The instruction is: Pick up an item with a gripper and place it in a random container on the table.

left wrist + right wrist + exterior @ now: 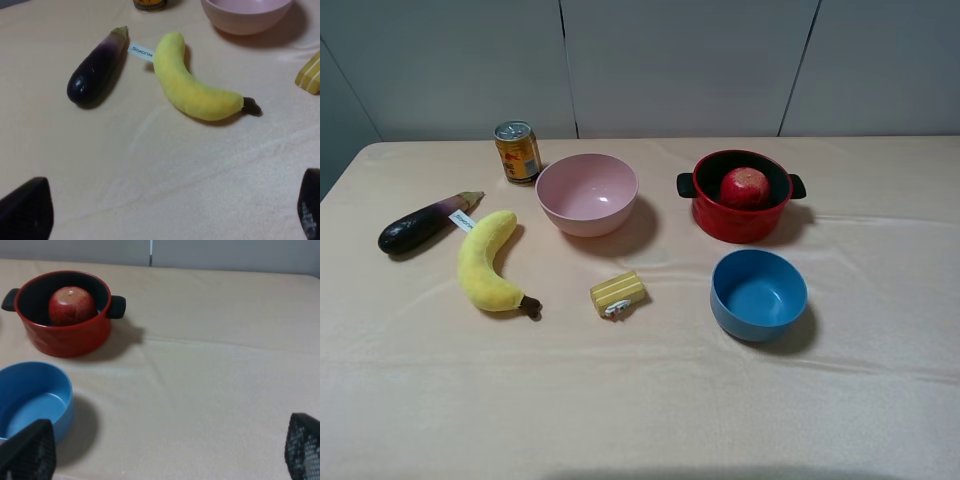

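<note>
- The apple (745, 186) sat inside the red pot (740, 222), against the dark interior, its top rising just above the rim.
- The apple was round, so no long axis could be told; a pale speckled patch faced upward and toward the camera in the right wrist view (71, 305).
- The pot stood upright on the table (640, 400), its two black handles pointing out to either side, so its handle line ran across the table in the high view.
- The right gripper (165, 452) showed only as two dark fingertips at the edges of its wrist view, wide apart with bare cloth between them, holding nothing.
- The pot (65, 335) lay well ahead of the right jaws and off to one side; the blue bowl (30, 400) stood nearer, just beside one fingertip (30, 450).
- The left gripper (165, 210) likewise had its jaws spread apart and empty, over bare cloth.
- Ahead of the left jaws lay the banana (192, 85) and the eggplant (95, 67), close together but not touching, each at a slant.
- Farther ahead of them stood the pink bowl (245, 17), with the yellow block (310, 75) off to the side.
- A can (517, 151) stood upright just beside the pink bowl in the high view.
- Neither arm appeared in the high view.
</note>
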{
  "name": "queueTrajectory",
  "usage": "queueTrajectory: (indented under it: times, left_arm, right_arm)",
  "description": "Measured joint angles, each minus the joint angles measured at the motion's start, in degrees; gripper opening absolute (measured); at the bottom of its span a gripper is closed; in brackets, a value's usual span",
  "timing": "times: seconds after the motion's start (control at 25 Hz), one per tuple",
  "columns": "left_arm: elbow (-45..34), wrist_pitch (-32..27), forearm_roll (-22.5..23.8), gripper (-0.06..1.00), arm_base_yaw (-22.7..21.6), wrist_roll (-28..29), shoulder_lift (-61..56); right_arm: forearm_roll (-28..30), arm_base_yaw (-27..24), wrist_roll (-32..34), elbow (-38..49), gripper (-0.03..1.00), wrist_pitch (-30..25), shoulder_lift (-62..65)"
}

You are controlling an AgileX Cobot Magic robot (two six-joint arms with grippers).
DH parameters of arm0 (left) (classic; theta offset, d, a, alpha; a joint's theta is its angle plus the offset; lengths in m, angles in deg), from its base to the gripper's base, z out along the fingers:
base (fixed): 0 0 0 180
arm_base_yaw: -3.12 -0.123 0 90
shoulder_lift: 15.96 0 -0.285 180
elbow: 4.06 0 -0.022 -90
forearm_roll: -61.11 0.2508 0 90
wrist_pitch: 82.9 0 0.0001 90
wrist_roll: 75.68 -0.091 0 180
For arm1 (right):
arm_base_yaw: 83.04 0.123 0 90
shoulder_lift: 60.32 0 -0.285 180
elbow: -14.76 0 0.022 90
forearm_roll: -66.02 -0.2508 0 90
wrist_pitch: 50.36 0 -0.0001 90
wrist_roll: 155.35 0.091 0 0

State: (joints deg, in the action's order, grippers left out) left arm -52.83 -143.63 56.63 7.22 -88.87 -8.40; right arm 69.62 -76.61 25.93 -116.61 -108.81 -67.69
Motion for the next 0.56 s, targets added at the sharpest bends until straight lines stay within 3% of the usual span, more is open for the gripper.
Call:
queueTrajectory:
  times: [0.56]
  left_arm:
    - [0.0,0.0,0.0,0.99,0.0,0.0,0.0]
  right_arm:
    - [0.0,0.0,0.0,0.0,0.69,0.0,0.0]
